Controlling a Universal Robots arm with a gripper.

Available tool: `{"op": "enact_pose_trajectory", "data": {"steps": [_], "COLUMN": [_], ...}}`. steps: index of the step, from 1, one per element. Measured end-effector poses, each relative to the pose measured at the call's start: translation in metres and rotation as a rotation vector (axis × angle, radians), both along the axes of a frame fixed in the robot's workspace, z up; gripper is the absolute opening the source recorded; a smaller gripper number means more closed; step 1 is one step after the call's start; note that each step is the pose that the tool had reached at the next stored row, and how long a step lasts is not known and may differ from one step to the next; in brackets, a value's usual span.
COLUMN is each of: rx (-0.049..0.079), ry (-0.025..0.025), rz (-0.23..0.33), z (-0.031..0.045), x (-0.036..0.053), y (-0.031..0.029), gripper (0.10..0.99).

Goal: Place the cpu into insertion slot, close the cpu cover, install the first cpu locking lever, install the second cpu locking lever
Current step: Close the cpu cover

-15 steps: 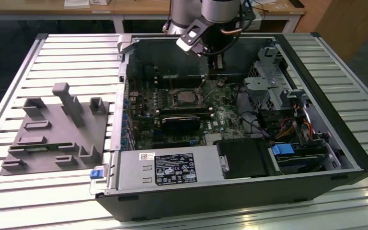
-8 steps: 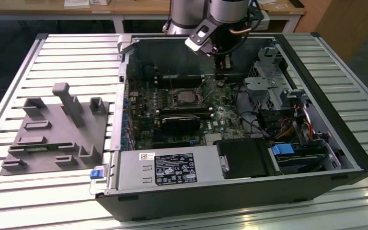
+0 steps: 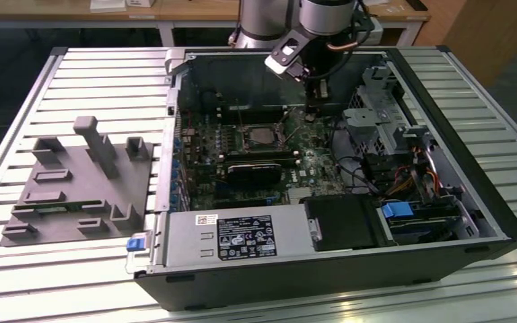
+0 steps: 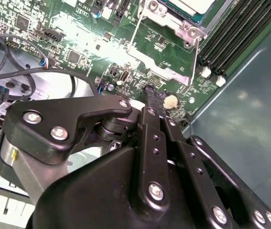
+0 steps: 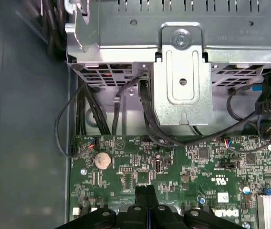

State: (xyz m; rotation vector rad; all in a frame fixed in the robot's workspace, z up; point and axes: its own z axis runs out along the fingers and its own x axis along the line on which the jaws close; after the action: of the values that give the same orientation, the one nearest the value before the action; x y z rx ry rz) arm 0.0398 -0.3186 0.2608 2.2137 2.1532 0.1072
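While the tool (image 3: pixel 315 110) hangs low over the green board (image 5: pixel 183 167), its fingers (image 5: pixel 140 193) pressed together, the cpu (image 3: pixel 260 134) sits in its socket nearby. The cpu cover (image 4: pixel 161 12) frames it.

From my station I count one open computer case (image 3: pixel 501 222) holding one green motherboard (image 5: pixel 183 176). On the board sit one cpu (image 3: pixel 260 134) and one cpu cover (image 4: pixel 166 14), with two thin wire levers (image 4: pixel 193 62) at the socket's sides. I also count one coin battery (image 5: pixel 102 160) and one black card (image 3: pixel 251 173). The case holds one power supply (image 3: pixel 231 235) and one silver drive cage (image 5: pixel 183 71). I see one arm (image 3: pixel 268 20) with one gripper (image 5: pixel 146 191) that has two fingers (image 5: pixel 140 193). Beside the case lies one grey fixture tray (image 3: pixel 70 195).
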Motion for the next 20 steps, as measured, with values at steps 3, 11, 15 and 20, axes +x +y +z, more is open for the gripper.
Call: {"op": "enact_pose_trajectory", "data": {"steps": [3, 11, 15, 20], "rx": [0.000, -0.002, -0.003, -0.003], "ry": [0.0013, 0.0042, 0.0473, 0.0713], "rz": [0.000, 0.000, 0.000, 0.000], "z": [-0.0055, -0.0111, -0.0118, -0.0121], "x": [0.0001, 0.0001, 0.0001, 0.0001], "y": [0.0000, 0.0000, 0.0000, 0.0000], "gripper": [0.102, 0.102, 0.102, 0.102]}}
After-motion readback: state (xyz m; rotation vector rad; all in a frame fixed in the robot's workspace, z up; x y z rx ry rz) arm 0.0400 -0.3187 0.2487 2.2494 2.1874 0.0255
